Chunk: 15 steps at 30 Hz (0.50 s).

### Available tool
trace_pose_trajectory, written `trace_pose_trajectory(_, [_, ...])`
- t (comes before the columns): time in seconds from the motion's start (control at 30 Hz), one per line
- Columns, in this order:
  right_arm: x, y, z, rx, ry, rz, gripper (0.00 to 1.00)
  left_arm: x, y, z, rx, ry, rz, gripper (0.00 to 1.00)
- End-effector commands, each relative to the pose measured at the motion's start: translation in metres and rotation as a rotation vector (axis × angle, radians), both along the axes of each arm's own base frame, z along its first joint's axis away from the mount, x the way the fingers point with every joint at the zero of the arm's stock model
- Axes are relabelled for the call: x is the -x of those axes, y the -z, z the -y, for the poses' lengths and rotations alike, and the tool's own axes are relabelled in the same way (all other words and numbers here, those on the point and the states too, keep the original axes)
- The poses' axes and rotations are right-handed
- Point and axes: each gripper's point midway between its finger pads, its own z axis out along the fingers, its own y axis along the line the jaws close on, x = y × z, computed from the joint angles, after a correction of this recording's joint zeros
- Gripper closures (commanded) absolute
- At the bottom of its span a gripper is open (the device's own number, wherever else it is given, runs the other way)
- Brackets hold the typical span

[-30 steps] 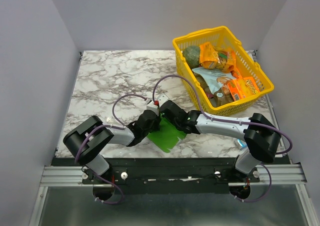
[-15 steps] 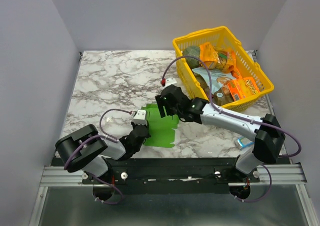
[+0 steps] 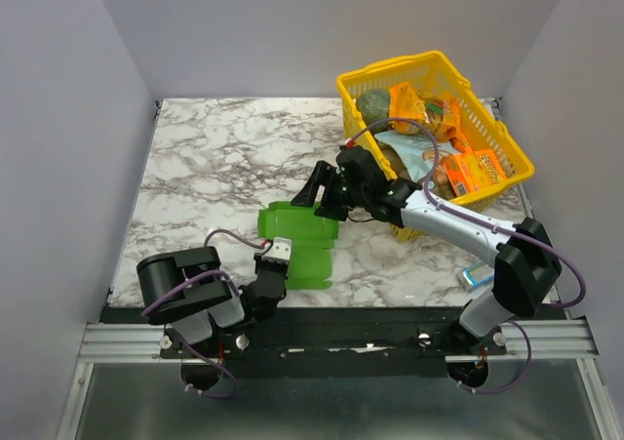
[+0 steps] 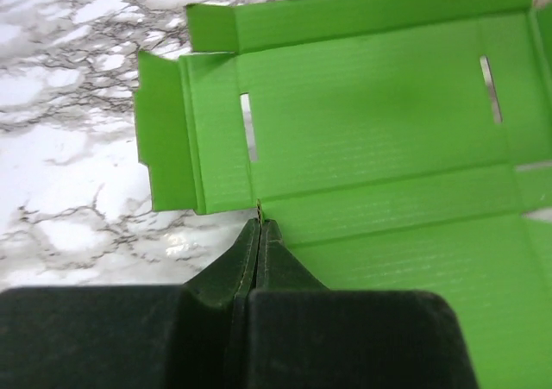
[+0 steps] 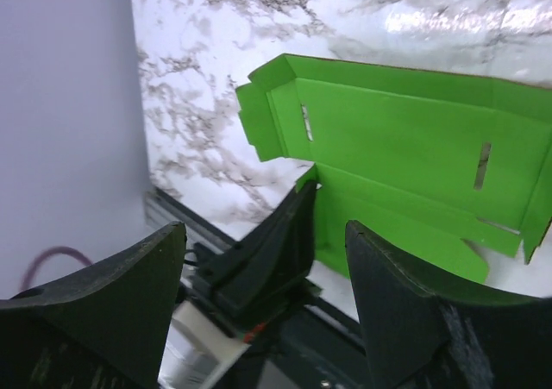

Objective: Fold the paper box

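The paper box (image 3: 304,247) is a bright green flat creased cut-out near the table's front edge, its far part raised off the marble. In the left wrist view the paper box (image 4: 371,130) spreads out with two slots and side flaps. My left gripper (image 3: 278,269) (image 4: 259,225) is shut on its left edge, a thin sliver of card between the tips. My right gripper (image 3: 319,190) hovers over the card's far part, open and holding nothing. In the right wrist view my right gripper (image 5: 266,227) looks down on the paper box (image 5: 405,147) and the left fingers (image 5: 276,242).
A yellow plastic basket (image 3: 510,180) full of snack packs stands at the back right, just behind the right arm. A small blue-and-white pack (image 3: 472,277) lies near the right arm's base. Grey walls close in both sides. The table's front rail (image 3: 341,313) runs just below the card.
My right gripper has opened, let go of the card and drawn back toward the basket. The left arm pulled to the left with the card, whose far part is now raised.
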Motion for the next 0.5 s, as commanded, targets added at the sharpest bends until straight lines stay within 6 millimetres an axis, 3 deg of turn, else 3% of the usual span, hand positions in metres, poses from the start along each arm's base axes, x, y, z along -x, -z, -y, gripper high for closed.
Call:
trace_pose_trajectory(0.0, [0.011,-0.003,-0.012,-0.178,0.08,-0.205,0.18,0.0,-0.046,-0.008,0.087,-0.15,0.149,1.0])
trace_pose_trajectory(0.23, [0.001,0.027,0.0,-0.19,0.219,-0.349,0.21,0.005,-0.056,0.005,0.11,-0.093,0.163,1.0])
trace_pose_trajectory(0.47, [-0.013,0.025,0.017,-0.219,0.395,-0.352,0.21,0.011,-0.077,0.007,0.148,-0.053,0.194,1.0])
